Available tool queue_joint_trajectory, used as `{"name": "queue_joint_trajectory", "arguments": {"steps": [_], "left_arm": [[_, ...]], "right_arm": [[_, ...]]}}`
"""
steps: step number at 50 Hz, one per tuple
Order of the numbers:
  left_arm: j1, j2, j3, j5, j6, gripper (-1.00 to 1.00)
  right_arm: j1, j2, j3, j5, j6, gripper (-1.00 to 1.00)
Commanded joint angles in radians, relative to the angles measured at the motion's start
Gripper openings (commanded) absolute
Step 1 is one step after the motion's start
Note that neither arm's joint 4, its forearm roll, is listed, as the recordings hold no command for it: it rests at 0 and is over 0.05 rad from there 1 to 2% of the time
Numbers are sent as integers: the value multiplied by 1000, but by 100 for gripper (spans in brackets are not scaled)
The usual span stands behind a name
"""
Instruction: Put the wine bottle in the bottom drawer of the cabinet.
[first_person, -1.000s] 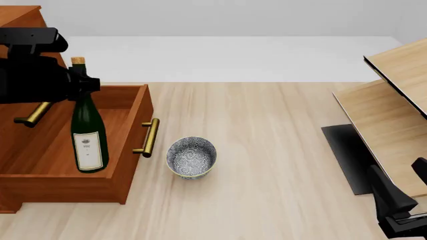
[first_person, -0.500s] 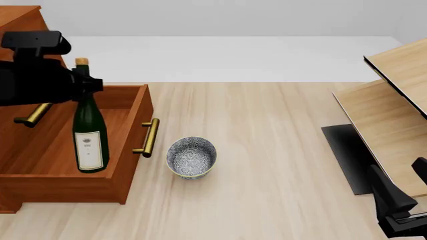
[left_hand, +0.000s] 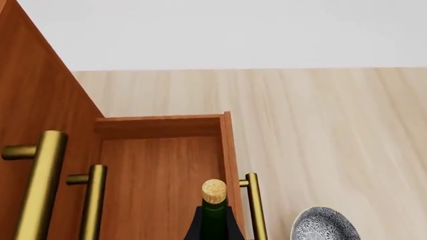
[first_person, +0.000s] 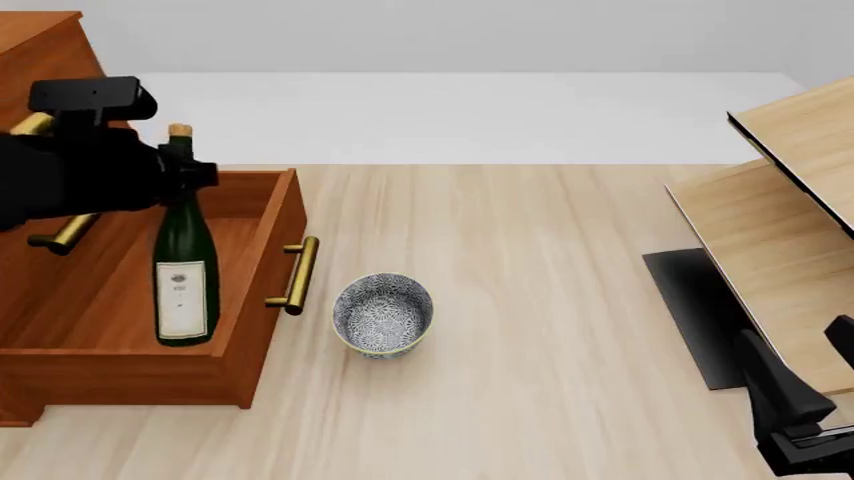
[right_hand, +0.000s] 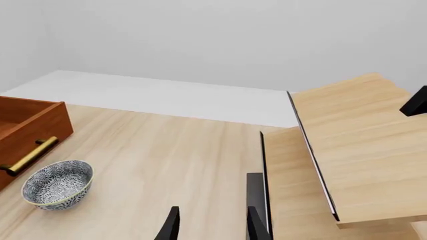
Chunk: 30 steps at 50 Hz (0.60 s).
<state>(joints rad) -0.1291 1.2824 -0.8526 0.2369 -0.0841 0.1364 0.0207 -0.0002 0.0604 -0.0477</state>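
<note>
Pale table (first_person: 561, 300), left pincer (first_person: 180, 172) gripping wine bottle (first_person: 184, 270)

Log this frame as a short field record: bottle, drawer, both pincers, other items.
wine bottle: upright, base inside the drawer
bottom drawer: pulled open
cabinet: on the left side of the table
left pincer: shut on the bottle neck, below the cork
right pincer: open, holding nothing, away from the drawer
bowl: on the table beside the drawer front

I'm seeing bright, even, diffuse light across all views; everything is rendering sharp, without glare or blur, and shadows are showing only faintly.
</note>
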Motion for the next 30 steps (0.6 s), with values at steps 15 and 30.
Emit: {"name": "queue_joint_trajectory", "arguments": {"steps": [15, 30], "left_arm": [[6, 113, 59, -68, -6, -100], [11, 178, 21, -76, 18, -100]], "right_arm": [[-6, -1, 0, 3, 0, 100], [-12, -8, 0, 8, 1, 100]]}}
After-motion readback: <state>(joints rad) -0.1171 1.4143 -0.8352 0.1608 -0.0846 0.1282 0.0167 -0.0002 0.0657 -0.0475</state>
